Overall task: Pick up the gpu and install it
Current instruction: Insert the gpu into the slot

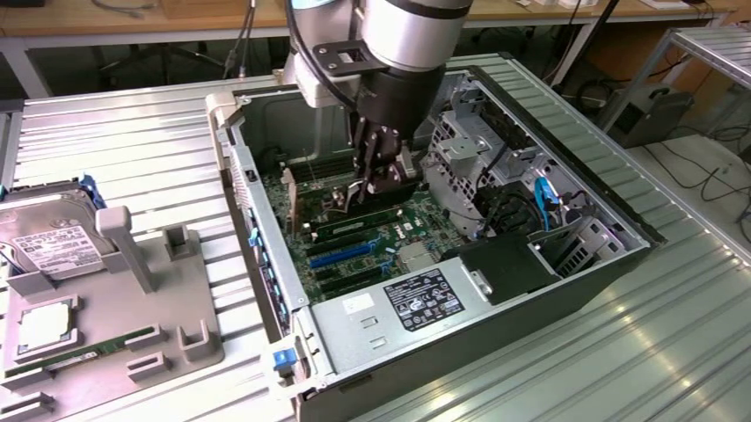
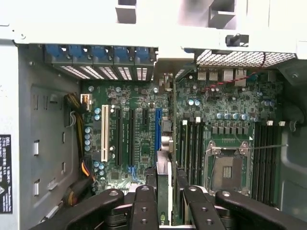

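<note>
My gripper (image 1: 382, 180) is down inside the open computer case (image 1: 610, 220), over the motherboard (image 1: 352, 237). It is shut on the gpu (image 1: 391, 195), a thin green card held on edge. In the wrist view the gpu (image 2: 163, 184) runs edge-on between my two black fingers (image 2: 144, 203), with its silver bracket end (image 2: 166, 132) pointing toward the case's rear slot openings (image 2: 103, 72). The card hangs just above the board, right beside the blue expansion slot (image 2: 158, 129). Whether its lower edge touches the slot is hidden.
A white slot (image 2: 104, 139) and two black slots (image 2: 117, 139) lie beside the blue one; the CPU socket (image 2: 225, 170) is on the other side. The drive cage (image 1: 470, 141) and power supply (image 1: 411, 303) crowd the case. A hard drive (image 1: 53, 246) and memory stick (image 1: 83, 352) rest on the grey holder (image 1: 193, 352).
</note>
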